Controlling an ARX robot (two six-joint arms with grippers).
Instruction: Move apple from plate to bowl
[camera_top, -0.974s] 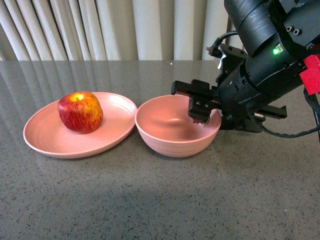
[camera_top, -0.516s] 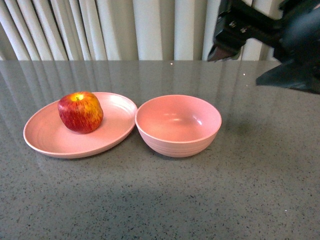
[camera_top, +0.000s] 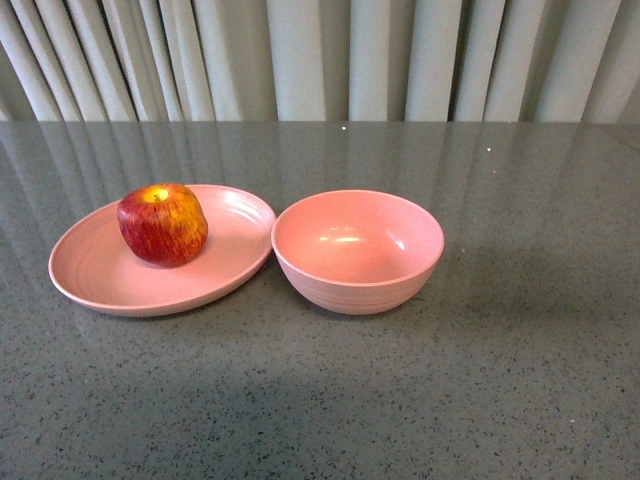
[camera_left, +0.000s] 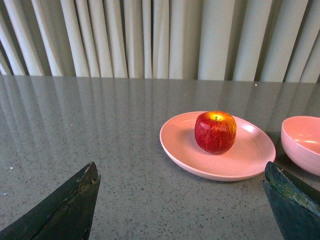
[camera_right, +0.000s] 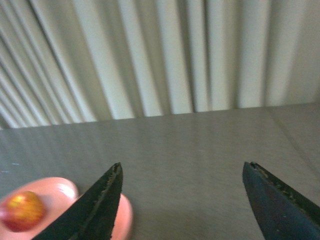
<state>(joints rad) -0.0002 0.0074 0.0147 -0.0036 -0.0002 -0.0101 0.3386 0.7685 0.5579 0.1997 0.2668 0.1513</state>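
Note:
The red apple (camera_top: 162, 224) sits upright on the shallow pink plate (camera_top: 100, 275) at the left of the table. The deep pink bowl (camera_top: 360, 290) stands empty just right of the plate, nearly touching it. Neither arm shows in the front view. In the left wrist view my left gripper (camera_left: 181, 167) is open and empty, low over the table, short of the plate (camera_left: 185, 145) with the apple (camera_left: 215, 132); the bowl (camera_left: 302, 142) is beyond. My right gripper (camera_right: 183, 165) is open and empty, held high. Its blurred view shows the apple (camera_right: 22, 210) far below to one side.
The grey speckled table (camera_top: 500, 380) runs back to pale pleated curtains (camera_top: 320, 60). A blurred pink rim (camera_right: 126, 215) shows past one right finger; I cannot tell whether it is plate or bowl.
My right arm, which hung over the bowl a second ago, has risen and gone out of the front view. The apple, plate and bowl have not moved.

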